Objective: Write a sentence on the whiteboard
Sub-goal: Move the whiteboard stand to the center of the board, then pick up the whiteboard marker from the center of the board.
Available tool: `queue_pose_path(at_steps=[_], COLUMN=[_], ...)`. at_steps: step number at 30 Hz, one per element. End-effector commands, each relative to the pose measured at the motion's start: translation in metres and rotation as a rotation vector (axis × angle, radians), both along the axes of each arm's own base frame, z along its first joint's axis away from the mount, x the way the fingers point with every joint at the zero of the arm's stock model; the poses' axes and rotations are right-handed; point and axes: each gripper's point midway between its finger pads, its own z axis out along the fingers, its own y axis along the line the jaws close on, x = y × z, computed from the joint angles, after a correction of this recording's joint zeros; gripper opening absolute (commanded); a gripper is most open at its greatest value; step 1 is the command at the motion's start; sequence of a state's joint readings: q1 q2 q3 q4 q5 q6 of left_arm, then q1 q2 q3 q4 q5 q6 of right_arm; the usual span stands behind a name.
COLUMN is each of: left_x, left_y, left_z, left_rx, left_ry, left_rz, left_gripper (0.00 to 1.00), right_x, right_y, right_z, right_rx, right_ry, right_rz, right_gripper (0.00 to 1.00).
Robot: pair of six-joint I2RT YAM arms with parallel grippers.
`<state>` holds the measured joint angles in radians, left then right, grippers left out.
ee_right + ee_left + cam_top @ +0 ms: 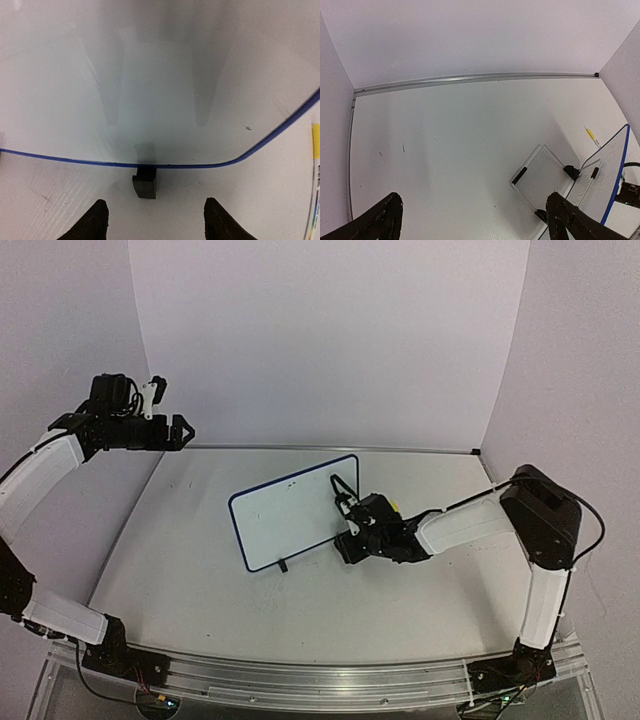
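So, whiteboard [290, 510] stands mid-counter [180, 570], looks blank: writing not begun. Right gripper [157, 225], wide & empty, faces its bottom edge; left gripper [475, 220] wide too, up at left. Next we need the yellow marker [315, 145] grasped.

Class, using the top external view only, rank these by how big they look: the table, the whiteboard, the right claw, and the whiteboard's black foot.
Largest to smallest:
1. table
2. whiteboard
3. right claw
4. black foot
The open claw clearly spans more than the foot, so its nearness to the camera doesn't change the order.
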<state>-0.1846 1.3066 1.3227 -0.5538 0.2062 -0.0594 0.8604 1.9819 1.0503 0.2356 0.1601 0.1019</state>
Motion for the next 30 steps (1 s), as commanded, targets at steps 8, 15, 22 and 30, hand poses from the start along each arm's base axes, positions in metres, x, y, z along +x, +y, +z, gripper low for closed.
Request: queue_pose_path(at_steps=[8,15,22,30], left_x=[-0.008,-0.01,-0.012,-0.008], left_y=[0.022,0.015,0.008,0.005], left_z=[-0.017,-0.031,-0.03,-0.041], left_rx=[0.042,0.03,0.009,-0.011], left_ry=[-0.083,-0.061,-0.071,-0.027], left_rz=[0.095,0.056,0.016,0.013], left_gripper=[0.99,0.99,1.0,0.99], right_x=[-0.042,-0.017,0.028,0.064], right_y=[-0.09,-0.145,-0.148,-0.154], right_z=[0.109,0.106,0.079,0.046], right_rx=[-0.043,-0.075,-0.11,-0.154], right_ry=[0.056,0.265,0.418,0.474], right_rz=[-0.156,-0.273,-0.286,-0.309], right_gripper=[0.72,0.67,0.59,0.51])
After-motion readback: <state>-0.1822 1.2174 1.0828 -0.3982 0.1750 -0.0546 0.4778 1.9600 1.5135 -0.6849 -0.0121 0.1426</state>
